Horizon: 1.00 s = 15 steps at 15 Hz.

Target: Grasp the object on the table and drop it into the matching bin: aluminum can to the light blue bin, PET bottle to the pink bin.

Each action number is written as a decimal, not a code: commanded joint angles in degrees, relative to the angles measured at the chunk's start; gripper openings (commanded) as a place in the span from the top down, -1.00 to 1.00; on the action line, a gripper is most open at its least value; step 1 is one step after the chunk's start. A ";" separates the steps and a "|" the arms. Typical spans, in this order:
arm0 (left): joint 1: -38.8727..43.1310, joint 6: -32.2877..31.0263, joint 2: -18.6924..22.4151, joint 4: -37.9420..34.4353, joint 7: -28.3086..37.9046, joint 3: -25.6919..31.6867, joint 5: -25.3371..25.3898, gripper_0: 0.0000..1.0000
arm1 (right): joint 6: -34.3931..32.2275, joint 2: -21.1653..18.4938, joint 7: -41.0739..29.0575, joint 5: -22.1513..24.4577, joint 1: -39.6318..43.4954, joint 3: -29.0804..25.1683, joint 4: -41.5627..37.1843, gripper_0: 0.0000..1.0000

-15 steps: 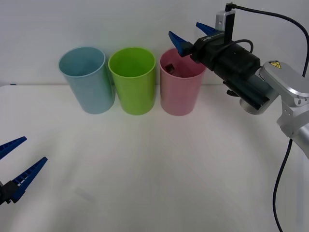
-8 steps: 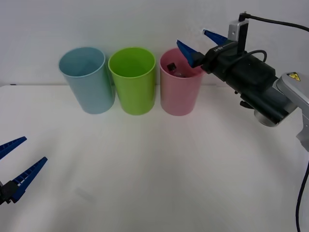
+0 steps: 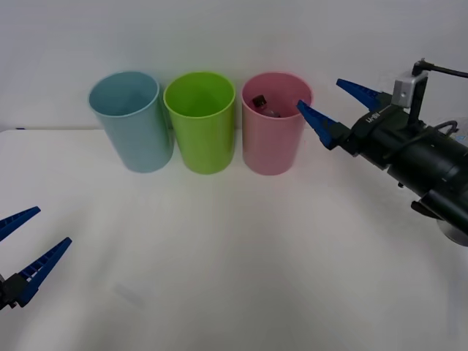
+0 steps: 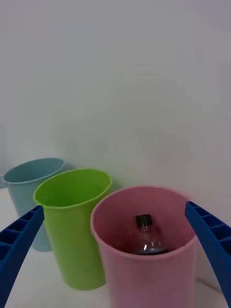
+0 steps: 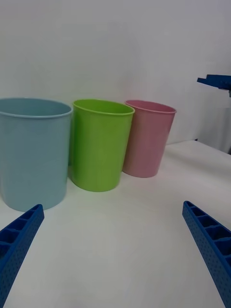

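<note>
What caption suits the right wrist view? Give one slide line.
Open right pincer faces the tall pink plastic bin holding the small clear black-capped bottle, beside the lime green bin.

light blue bin [image 5: 31, 151], lime green bin [image 5: 100, 144], pink bin [image 5: 147, 138], white table [image 5: 125, 240]

We see a plain white wall [image 3: 234, 36] behind a white table [image 3: 234, 256], evenly lit, with soft shadows on the matte top.

overhead front view, wrist views share pink bin [image 4: 144, 250]
</note>
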 commanded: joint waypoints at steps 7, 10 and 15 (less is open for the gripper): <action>0.00 0.00 0.00 0.00 0.00 0.00 0.00 -1.00 | -17.87 1.54 10.95 2.23 20.70 -10.92 -3.05 -1.00; 0.00 0.00 0.00 0.00 0.00 0.00 0.00 -1.00 | -21.74 2.16 15.34 2.40 26.50 -12.94 -3.05 -1.00; 0.00 0.00 0.00 0.00 0.00 0.00 0.00 -1.00 | -32.37 7.96 17.01 6.97 34.41 -20.15 -0.06 -1.00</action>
